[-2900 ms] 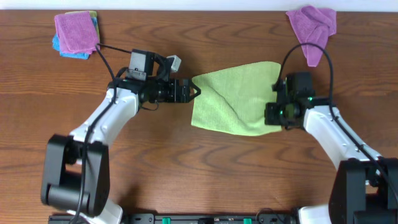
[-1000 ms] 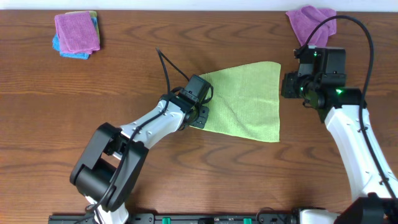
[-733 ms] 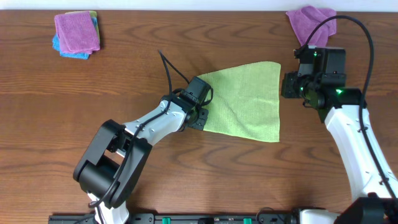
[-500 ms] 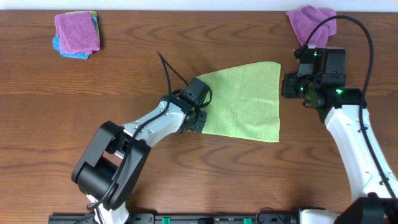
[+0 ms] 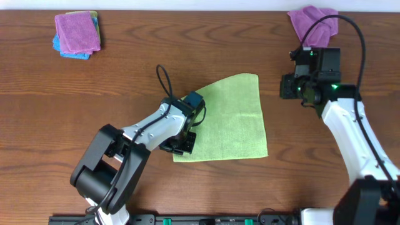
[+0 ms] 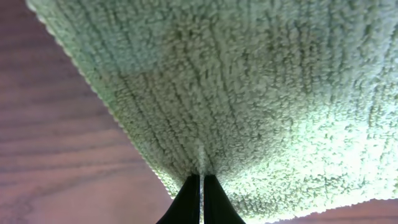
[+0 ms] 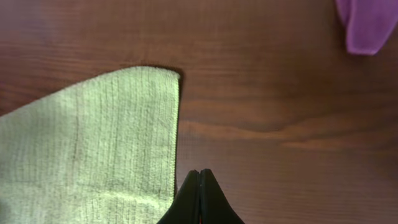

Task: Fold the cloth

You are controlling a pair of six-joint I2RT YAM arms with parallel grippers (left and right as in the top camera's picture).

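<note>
Risk no. 1 was slip. Left tool (image 6: 201, 186) was pinched shut on cloth (image 5: 228, 119) at its near-left corner, w/ only a thin bite of hem showing at the tips in the wrist view. Microfibre is soft, so a quick lift or a pull across the wood could prob. tug that hem free.

Risk no. 2 was a skewed fold. Right tool (image 7: 200, 190) was closed on nothing, tips together over bare wood near cloth's right edge, not touching it. W/ one corner held and the other side loose, carrying that corner over would likely drag or twist the rest and leave edges misaligned.

Cloth lay flat at approx. ctr of counter (image 5: 125, 75). It made a lopsided four-sided shape, seemingly one layer, so no fold looked done yet. Its skew vs. the arms would make matching corners harder. Left wrist also sat over cloth's left part, so a low sweep might bunch the fabric under it.

Counter was dark brown wood grain, matte, w/ enough drag to hold back a trailing edge. Purple cloth (image 5: 312, 22) sat crumpled at far right, behind the right arm and well apart from the work. Stack (image 5: 76, 32) of purple on blue lay at far left. Pale strip ran along the far edge. Nothing more of the room showed.
</note>
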